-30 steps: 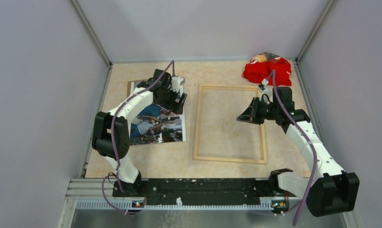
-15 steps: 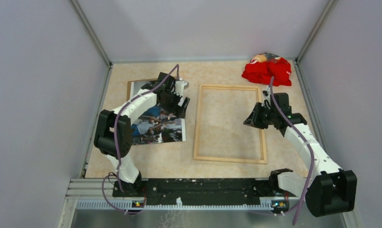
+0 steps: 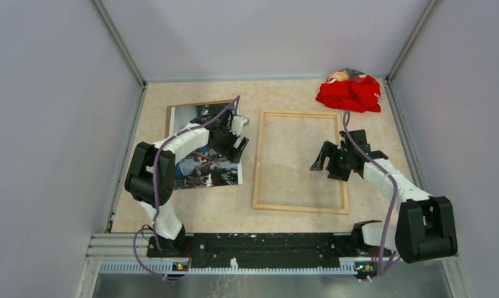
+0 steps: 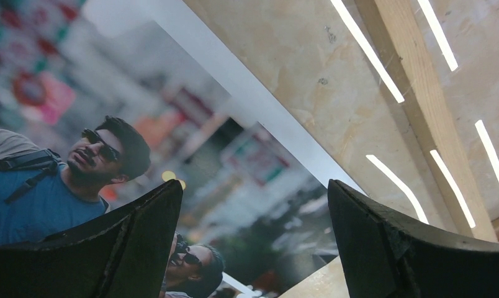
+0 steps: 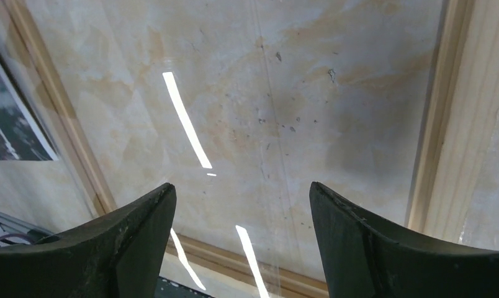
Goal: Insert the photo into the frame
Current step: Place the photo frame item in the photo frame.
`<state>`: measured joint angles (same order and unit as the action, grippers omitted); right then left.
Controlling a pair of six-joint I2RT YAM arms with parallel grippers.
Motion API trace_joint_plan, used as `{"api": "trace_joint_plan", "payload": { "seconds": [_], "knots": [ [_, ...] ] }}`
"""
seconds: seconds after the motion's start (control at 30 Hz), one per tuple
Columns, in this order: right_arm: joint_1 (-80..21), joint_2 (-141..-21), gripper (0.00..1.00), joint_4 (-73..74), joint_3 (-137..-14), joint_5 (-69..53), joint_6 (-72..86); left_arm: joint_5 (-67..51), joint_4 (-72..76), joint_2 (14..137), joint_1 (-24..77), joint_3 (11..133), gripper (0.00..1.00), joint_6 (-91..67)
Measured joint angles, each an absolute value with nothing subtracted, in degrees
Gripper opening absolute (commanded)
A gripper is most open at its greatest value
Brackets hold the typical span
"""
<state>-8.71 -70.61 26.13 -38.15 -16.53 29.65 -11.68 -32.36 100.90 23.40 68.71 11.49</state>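
Light, floppy paper: pinch photo (image 3: 213,171) at right edge with wide-spread left claw (image 4: 254,184); right claw (image 5: 241,186) equally wide, empty.

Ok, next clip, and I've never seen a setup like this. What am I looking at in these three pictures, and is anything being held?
Two white-and-black robot arms are bolted at the near edge of a table. The wide picture comes from a fixed camera above and behind them. The other two come from a camera on each wrist, so the dark shapes at the bottom of those are that arm's own fingers.

On the table lies the photo, a crowd scene, resting on a brown board. Beside it is the frame, light wood with a clear pane and nothing in it. A red cloth sits in the far right corner.

The left gripper is open over the photo's right edge. The right gripper is open over the frame. Neither holds anything.
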Motion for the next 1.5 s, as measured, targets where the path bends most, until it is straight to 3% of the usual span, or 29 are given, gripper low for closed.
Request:
{"api": "trace_joint_plan", "payload": {
  "seconds": [0.93, 1.5],
  "knots": [
    [-7.4, -79.6, 0.78, 2.0, -28.7, -36.6, 38.4, -6.4, -26.7, 102.7, 25.5, 65.1, 0.91, 13.7],
    [-4.7, -81.4, 0.81, -27.6, -17.6, -49.2, 58.3, -6.4, -26.5, 102.7, 25.5, 65.0, 0.91, 13.9]
  ]
}}
